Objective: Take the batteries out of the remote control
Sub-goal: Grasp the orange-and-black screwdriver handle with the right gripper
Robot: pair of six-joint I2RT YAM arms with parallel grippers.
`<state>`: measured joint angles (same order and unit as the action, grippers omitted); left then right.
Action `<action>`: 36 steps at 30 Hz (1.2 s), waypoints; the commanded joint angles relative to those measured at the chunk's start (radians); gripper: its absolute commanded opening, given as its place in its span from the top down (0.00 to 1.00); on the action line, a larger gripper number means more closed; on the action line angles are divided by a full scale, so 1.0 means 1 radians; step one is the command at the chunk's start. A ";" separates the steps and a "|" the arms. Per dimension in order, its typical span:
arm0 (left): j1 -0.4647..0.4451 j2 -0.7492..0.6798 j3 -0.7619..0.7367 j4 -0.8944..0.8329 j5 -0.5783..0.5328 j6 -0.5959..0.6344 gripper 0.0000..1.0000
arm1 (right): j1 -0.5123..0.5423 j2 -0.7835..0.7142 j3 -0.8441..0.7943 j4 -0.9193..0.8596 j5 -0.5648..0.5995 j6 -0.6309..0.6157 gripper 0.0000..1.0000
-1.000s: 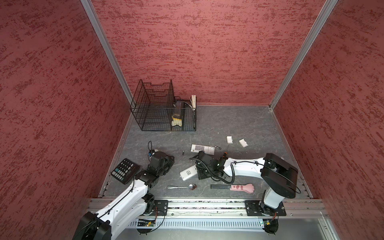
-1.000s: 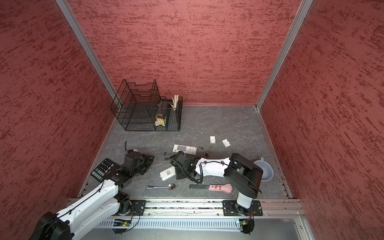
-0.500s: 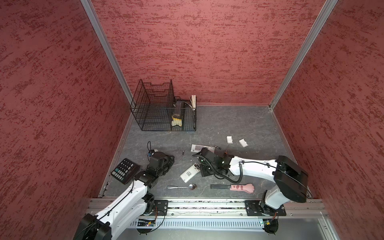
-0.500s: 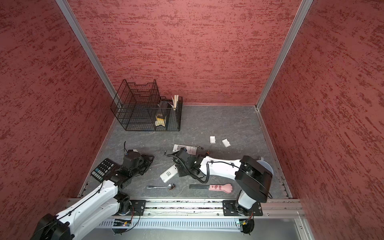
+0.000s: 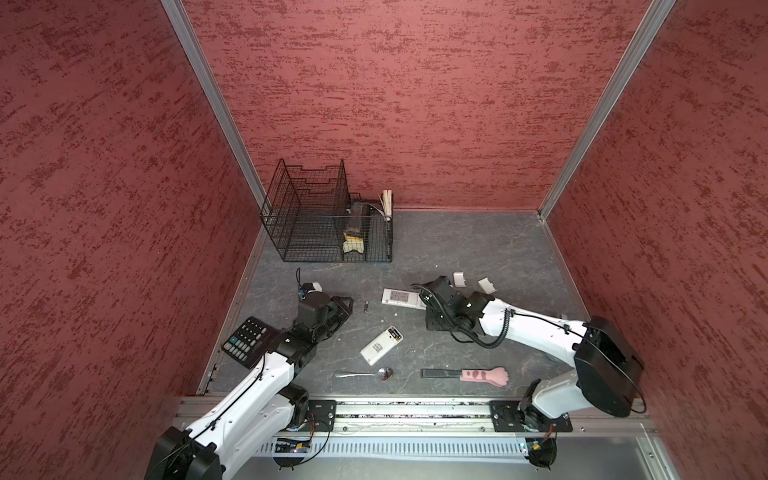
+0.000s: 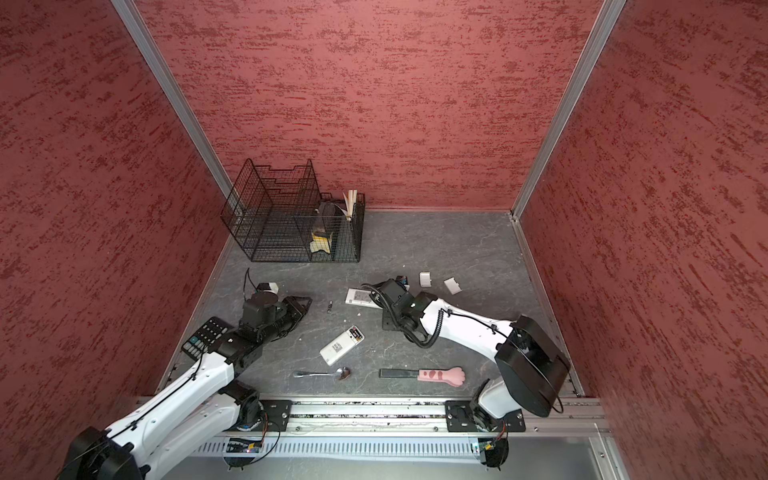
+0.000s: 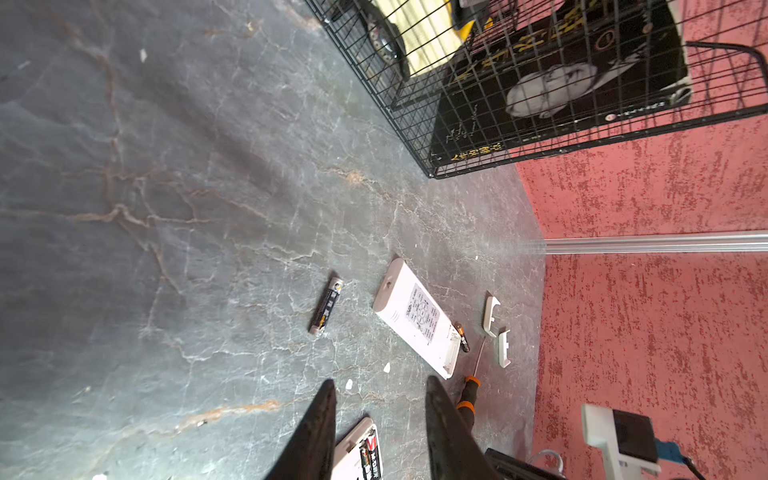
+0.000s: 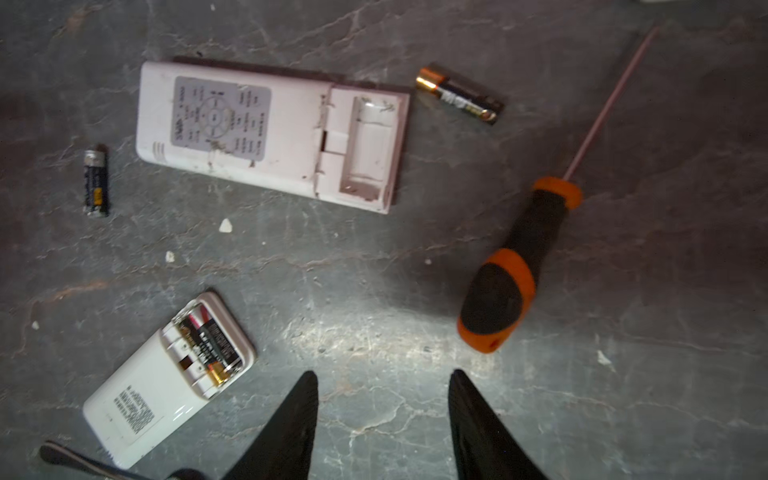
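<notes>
Jaws on both arms stand apart, and I have hold of nothing. My left gripper [image 7: 381,380] is open only a modest way, with nothing between its tips. My right gripper [image 8: 383,373] is spread wider over bare table [image 5: 478,241], and the orange-and-black screwdriver [image 8: 519,266] lies near it, untouched.

I read places from both top views, taking the back wall as 12 o'clock. The small remote [image 5: 381,345] lies back-up near the middle of the table, its compartment end pointing between 1 and 2 o'clock. Two batteries [image 8: 210,340] sit side by side in that uncovered compartment. A loose battery [image 5: 366,306] lies on the table at the small remote's 11 o'clock, apart from it. The large remote [image 5: 401,297] lies at its 1 o'clock, with its compartment bare. A second loose battery [image 8: 459,93] rests just beside that open end. Two detached covers [image 5: 459,279] sit at the large remote's 2 o'clock. From the small remote, a spoon [image 5: 365,374] lies at 7 o'clock, a pink paw-handled tool [image 5: 484,376] at 4 o'clock and a calculator [image 5: 245,343] at 9 o'clock.
</notes>
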<state>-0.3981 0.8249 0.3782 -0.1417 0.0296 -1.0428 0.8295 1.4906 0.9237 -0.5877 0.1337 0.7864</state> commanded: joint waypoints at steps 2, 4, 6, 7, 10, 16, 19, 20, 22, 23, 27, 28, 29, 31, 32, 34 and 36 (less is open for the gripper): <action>0.004 0.016 0.015 0.006 0.017 0.030 0.64 | -0.032 0.015 -0.035 -0.023 0.056 0.029 0.45; 0.004 0.026 0.013 0.015 0.020 0.024 0.64 | -0.045 0.027 -0.043 -0.012 0.048 0.027 0.45; 0.002 0.029 0.011 0.019 0.021 0.024 0.64 | -0.057 0.043 -0.048 0.001 0.048 0.022 0.44; 0.001 0.031 0.011 0.018 0.021 0.023 0.64 | -0.061 0.049 -0.052 0.006 0.046 0.022 0.44; 0.002 0.029 0.010 0.020 0.019 0.024 0.64 | -0.073 0.073 -0.055 0.022 0.047 0.019 0.43; 0.001 0.040 0.010 0.030 0.019 0.022 0.64 | -0.097 0.117 -0.060 0.050 0.052 0.011 0.42; 0.000 0.047 0.011 0.037 0.020 0.021 0.64 | -0.112 0.130 -0.067 0.076 0.048 0.009 0.43; 0.000 0.050 0.010 0.038 0.023 0.022 0.64 | -0.117 0.136 -0.068 0.086 0.043 0.010 0.43; -0.001 0.055 0.010 0.043 0.024 0.022 0.64 | -0.122 0.149 -0.073 0.097 0.039 0.008 0.44; -0.001 0.058 0.010 0.044 0.024 0.021 0.64 | -0.125 0.154 -0.075 0.099 0.041 0.008 0.44; -0.001 0.070 0.010 0.052 0.026 0.022 0.64 | -0.134 0.161 -0.090 0.114 0.043 0.011 0.46; -0.001 0.073 0.010 0.055 0.026 0.022 0.64 | -0.136 0.159 -0.092 0.117 0.046 0.011 0.47; -0.001 0.077 0.010 0.057 0.027 0.022 0.64 | -0.139 0.159 -0.092 0.117 0.044 0.012 0.49; -0.001 0.084 0.011 0.061 0.030 0.022 0.64 | -0.142 0.155 -0.094 0.117 0.040 0.010 0.54; -0.001 0.085 0.013 0.063 0.030 0.022 0.64 | -0.142 0.151 -0.098 0.115 0.039 0.012 0.58; -0.002 0.089 0.013 0.066 0.032 0.022 0.64 | -0.142 0.142 -0.106 0.109 0.038 0.014 0.66; 0.000 0.092 0.016 0.066 0.033 0.024 0.64 | -0.142 0.124 -0.116 0.096 0.037 0.018 0.73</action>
<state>-0.3985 0.9127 0.3782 -0.1036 0.0528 -1.0382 0.6918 1.6218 0.8444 -0.4633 0.1703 0.7845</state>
